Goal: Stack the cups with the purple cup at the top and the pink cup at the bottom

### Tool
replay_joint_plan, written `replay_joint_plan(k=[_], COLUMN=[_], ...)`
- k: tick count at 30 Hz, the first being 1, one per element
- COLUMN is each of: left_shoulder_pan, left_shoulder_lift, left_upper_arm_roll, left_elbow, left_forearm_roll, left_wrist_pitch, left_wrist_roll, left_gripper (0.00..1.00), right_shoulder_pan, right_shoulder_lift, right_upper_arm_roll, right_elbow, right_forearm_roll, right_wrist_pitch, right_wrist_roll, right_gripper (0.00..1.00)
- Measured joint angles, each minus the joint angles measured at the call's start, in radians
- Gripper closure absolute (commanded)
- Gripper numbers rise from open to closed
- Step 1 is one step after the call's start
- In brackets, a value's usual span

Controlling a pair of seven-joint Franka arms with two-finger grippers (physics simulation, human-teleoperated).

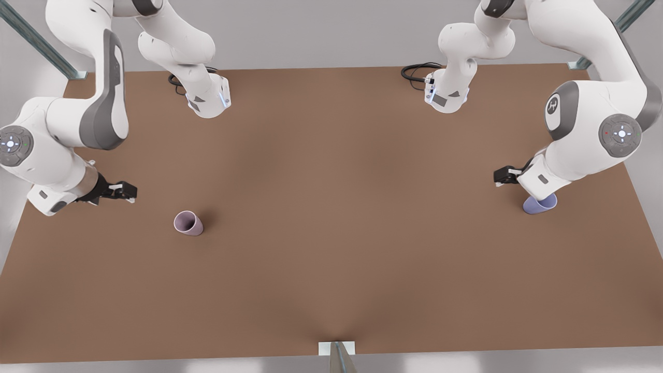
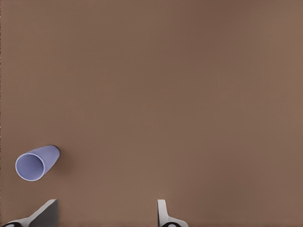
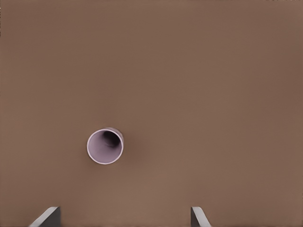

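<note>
A: Where does the stacking stand?

B: Not begun, I'd judge. The pink cup (image 1: 188, 223) stands upright on the tabletop (image 1: 331, 217), left of centre in the front view. The purple cup (image 1: 539, 203) sits far off at the front view's right, partly under an arm, and the two cups are well apart.

A: Which hand is by which cup?

B: The left wrist view looks down on the purple cup (image 2: 37, 162), so the left hand (image 2: 106, 215) is the one at the front view's right, just above that cup, fingers spread wide and holding nothing. The right hand (image 3: 124, 218) hovers near the pink cup (image 3: 105, 145), also wide apart and empty.

A: And next?

B: Probably the left hand needs to come down and close on the purple cup's wall, lift it, carry it across and lower it into the pink one. The pink cup seems fine left where it is.
</note>
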Motion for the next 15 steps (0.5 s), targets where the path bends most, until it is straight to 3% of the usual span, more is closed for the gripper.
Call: replay_joint_plan(k=[3, 8, 15], left_shoulder_pan=[-0.001, 0.000, 0.002], left_shoulder_lift=[0.001, 0.007, 0.025], left_upper_arm_roll=[0.004, 0.006, 0.023], left_elbow=[-0.007, -0.029, -0.036], left_forearm_roll=[0.004, 0.004, 0.000], left_wrist_pitch=[0.003, 0.010, 0.009], left_wrist_roll=[0.000, 0.000, 0.002], left_gripper=[0.00, 0.00, 0.00], right_shoulder_pan=[0.004, -0.009, 0.004], right_shoulder_lift=[-0.005, -0.012, 0.083], right_upper_arm_roll=[-0.001, -0.021, -0.023], right_elbow=[-0.080, -0.291, -0.403], right_forearm_roll=[0.017, 0.123, 0.124], right_wrist_pitch=[0.029, 0.245, 0.509], right_wrist_roll=[-0.021, -0.073, -0.100], right_gripper=[0.00, 0.00, 0.00])
